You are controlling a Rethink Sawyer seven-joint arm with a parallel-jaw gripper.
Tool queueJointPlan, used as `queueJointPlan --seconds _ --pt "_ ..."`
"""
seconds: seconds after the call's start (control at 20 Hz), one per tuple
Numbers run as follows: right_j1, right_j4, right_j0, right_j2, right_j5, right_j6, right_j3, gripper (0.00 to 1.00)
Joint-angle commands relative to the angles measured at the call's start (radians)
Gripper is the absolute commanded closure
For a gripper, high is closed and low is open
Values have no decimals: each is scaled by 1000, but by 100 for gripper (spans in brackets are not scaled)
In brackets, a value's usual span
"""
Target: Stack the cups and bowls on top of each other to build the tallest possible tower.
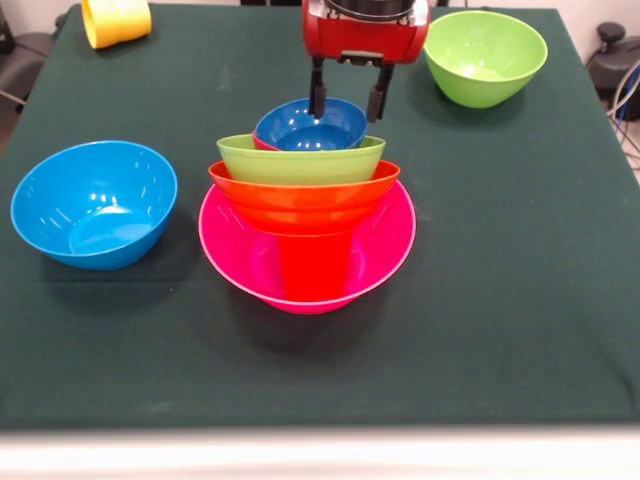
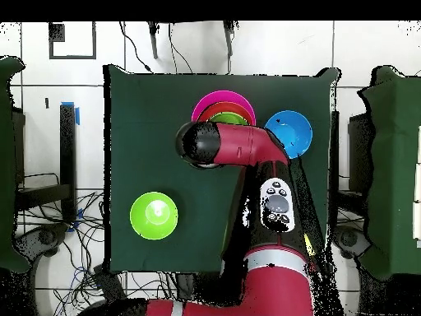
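On the dark green table [image 1: 520, 300], going left to right in the front view: a light blue bowl [image 1: 94, 204] sits upright at nine o'clock of the tower [image 1: 306, 215]. A yellow cup [image 1: 116, 20] lies on its side at eleven o'clock. The tower has a pink bowl [image 1: 235, 262] as base, a red cup [image 1: 314, 265] inside, then an orange bowl [image 1: 300, 195], a lime green bowl [image 1: 298, 160] and a small dark blue bowl [image 1: 305, 128] tilted on top. The gripper [image 1: 346, 98] hangs over the dark blue bowl's far rim, fingers spread, holding nothing. A second lime green bowl [image 1: 484, 55] stands at one o'clock.
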Motion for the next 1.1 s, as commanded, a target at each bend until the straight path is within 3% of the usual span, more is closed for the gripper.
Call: queueJointPlan --seconds 0.05,0.3,0.65,1.1 --pt "38 -43 5 46 -45 62 -32 0" --pt "24 -37 7 47 -5 55 -34 0" --pt "-88 6 -19 61 188 5 -6 0" --pt "-112 9 -39 80 259 -5 -8 0"
